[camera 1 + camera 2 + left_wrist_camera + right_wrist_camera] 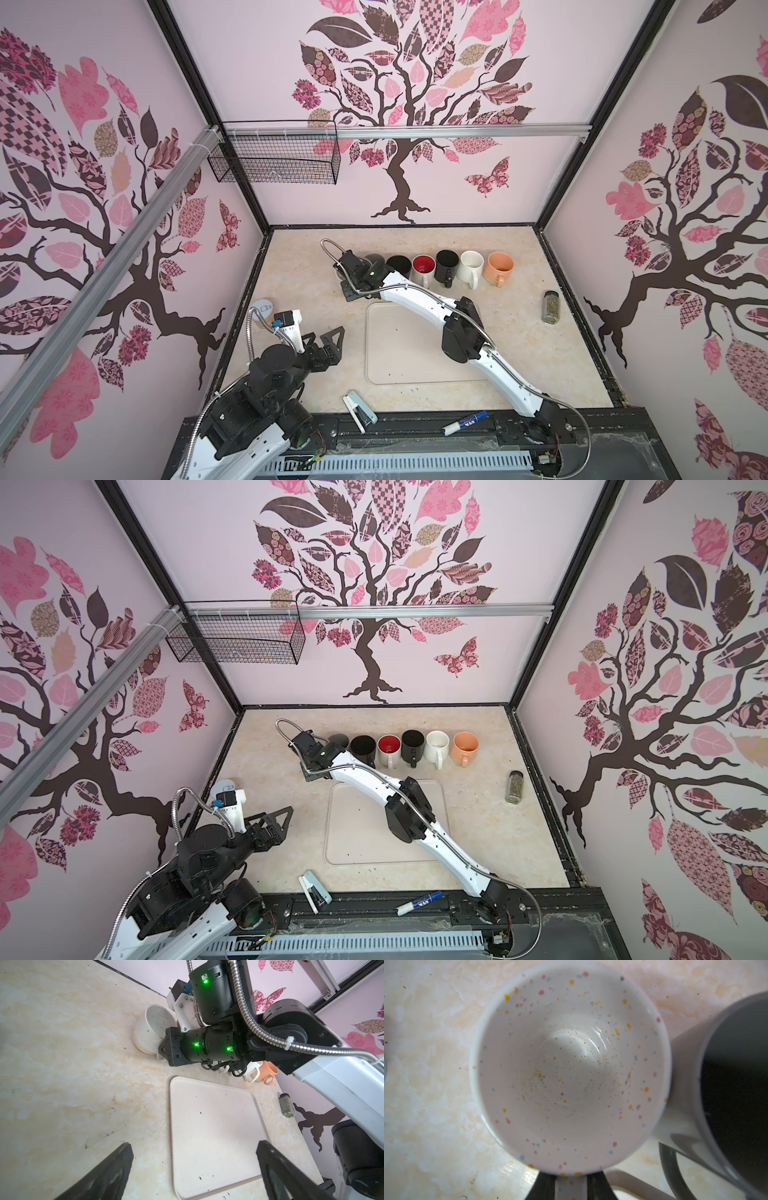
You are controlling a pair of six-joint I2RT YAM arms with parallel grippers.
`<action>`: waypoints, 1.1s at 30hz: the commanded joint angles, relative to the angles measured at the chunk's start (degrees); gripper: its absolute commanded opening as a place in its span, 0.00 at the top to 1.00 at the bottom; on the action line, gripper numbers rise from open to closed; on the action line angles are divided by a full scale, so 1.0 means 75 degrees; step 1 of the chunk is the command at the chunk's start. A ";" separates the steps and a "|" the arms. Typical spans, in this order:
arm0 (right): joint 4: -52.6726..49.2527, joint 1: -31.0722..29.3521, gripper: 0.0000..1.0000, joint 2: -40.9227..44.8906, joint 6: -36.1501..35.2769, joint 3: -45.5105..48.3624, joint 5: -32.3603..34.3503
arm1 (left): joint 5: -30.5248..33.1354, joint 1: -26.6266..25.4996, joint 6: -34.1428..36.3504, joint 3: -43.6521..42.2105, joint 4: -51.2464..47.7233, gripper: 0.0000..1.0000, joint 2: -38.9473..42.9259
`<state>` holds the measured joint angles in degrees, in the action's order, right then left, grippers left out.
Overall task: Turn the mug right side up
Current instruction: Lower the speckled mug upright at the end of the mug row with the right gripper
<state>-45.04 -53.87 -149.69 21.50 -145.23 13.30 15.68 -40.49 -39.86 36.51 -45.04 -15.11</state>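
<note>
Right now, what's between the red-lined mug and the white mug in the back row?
One black mug, upright with its mouth up, visible in both top views.

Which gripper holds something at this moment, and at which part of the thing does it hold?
The right gripper is shut on the handle of the speckled mug. The left gripper is open and holds nothing.

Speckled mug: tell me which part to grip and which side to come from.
Grip the speckled mug by its handle, coming from the handle side with fingers flanking the loop, as the right gripper does now. The round body looks too wide for the jaws, and the grey mug crowds one side.
</note>
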 commanded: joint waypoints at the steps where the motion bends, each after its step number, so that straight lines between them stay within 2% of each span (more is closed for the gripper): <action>1: 0.0477 0.0026 1.00 -0.0177 0.0052 -0.0347 0.0288 | -0.0055 0.0011 0.0139 -0.0168 0.0247 0.04 -0.0051; 6: 0.0437 0.0032 1.00 -0.0203 0.0052 -0.0341 0.0381 | -0.0071 0.0020 0.0158 -0.0184 0.0270 0.04 -0.0089; 9: 0.0415 0.0031 0.84 -0.0157 0.0052 -0.0345 0.0435 | -0.0070 0.0013 0.0157 -0.0192 0.0276 0.04 -0.0094; 14: 0.0380 0.0029 0.65 -0.0105 0.0055 -0.0313 0.0446 | -0.0054 0.0014 0.0143 -0.0206 0.0268 0.04 -0.0073; 18: 0.0415 0.0033 0.61 -0.0046 0.0124 -0.0195 0.0418 | -0.0042 0.0013 0.0131 -0.0214 0.0282 0.04 -0.0066; 20: 0.0429 0.0028 0.63 -0.0022 0.0134 -0.0147 0.0409 | -0.0055 0.0020 0.0128 -0.0217 0.0296 0.04 -0.0049; 24: 0.0421 0.0028 0.78 0.0000 0.0255 -0.0113 0.0568 | -0.0046 0.0018 0.0099 -0.0227 0.0258 0.04 0.0023; 26: 0.0438 0.0028 1.00 0.0049 0.0310 -0.0070 0.0594 | -0.0029 0.0020 0.0089 -0.0240 0.0283 0.04 0.0053; 33: 0.0486 0.0024 1.00 0.0211 0.0508 0.0125 0.0926 | -0.0017 0.0020 0.0087 -0.0251 0.0266 0.04 0.0153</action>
<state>-41.30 -53.93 -150.36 24.21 -144.66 17.45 15.31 -40.49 -39.59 36.18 -44.16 -14.79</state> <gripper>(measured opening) 0.189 0.960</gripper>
